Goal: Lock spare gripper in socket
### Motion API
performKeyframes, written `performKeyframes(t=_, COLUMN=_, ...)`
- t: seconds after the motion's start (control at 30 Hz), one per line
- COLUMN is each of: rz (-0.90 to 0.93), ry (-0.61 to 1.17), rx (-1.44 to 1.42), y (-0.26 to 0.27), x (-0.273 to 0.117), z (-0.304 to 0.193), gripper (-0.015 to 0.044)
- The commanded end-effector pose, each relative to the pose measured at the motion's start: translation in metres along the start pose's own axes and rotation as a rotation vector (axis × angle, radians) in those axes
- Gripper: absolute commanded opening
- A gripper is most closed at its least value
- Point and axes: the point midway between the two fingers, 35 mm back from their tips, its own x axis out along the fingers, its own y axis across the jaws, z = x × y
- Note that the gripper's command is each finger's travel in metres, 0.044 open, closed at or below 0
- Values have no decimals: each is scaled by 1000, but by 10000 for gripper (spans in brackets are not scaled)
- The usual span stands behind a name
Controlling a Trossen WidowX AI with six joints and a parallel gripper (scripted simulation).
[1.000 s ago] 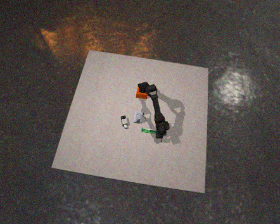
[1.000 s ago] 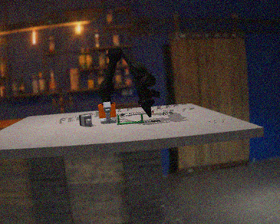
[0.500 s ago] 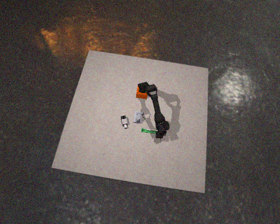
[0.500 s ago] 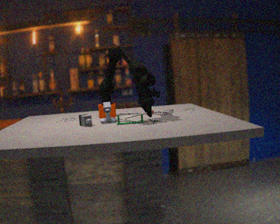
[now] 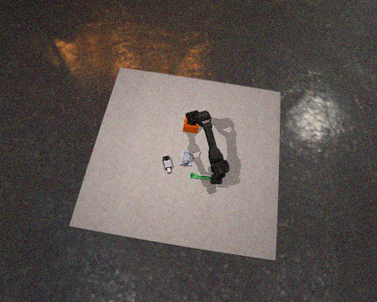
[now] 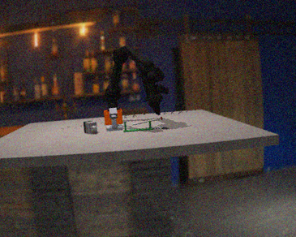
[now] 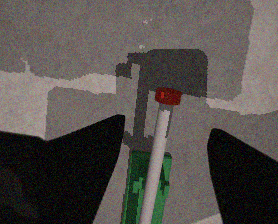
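Note:
The lock pin, a pale rod with a red head, lies lengthwise over the green rack. Its head end reaches past the rack. My gripper is open, with a fingertip on each side of the pin near its head and a visible gap on both sides. The grey mount stands on the table, with no pin seen in it; its socket is too small to read. The spare gripper, dark and white, lies apart from the mount.
The orange block is at the arm's base, behind the mount in the exterior view. The mount stands between the spare gripper and the arm in the top view. The arm's shadow falls around the rack.

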Motion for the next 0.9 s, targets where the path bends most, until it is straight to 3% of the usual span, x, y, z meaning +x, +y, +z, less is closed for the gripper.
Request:
performKeyframes(t=0.0, rz=0, ry=0, rx=0, y=0, x=-10, z=2, gripper=200)
performKeyframes(t=0.23, rz=-3, ry=-2, rx=-3, y=-1, x=-30, z=7, gripper=200)
performKeyframes(t=0.4, rz=-4, ry=-2, rx=-3, y=-1, x=-23, z=5, gripper=331)
performKeyframes(t=0.6, rz=12, ry=81, rx=14, y=-2, x=-81, z=-41, gripper=180)
performKeyframes(t=0.87, rz=16, ry=92, rx=16, y=-1, x=-90, z=-48, gripper=180)
